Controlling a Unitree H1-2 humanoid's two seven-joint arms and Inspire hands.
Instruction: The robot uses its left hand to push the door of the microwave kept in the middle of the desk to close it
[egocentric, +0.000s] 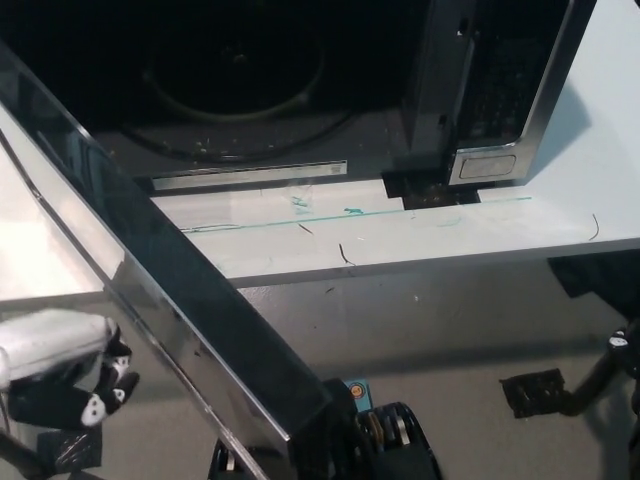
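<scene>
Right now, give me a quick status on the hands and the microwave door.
Left hand at lower left beside the microwave door, contact unclear. Door wide open, swung out past the desk edge. Right hand barely in view at right edge. Nothing blocking the door's swing.

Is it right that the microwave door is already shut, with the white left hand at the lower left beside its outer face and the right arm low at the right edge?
Not quite: the door is wide open, swung out over the desk edge, exposing the microwave cavity, as the head view shows. The left hand and right arm are placed as stated.
</scene>
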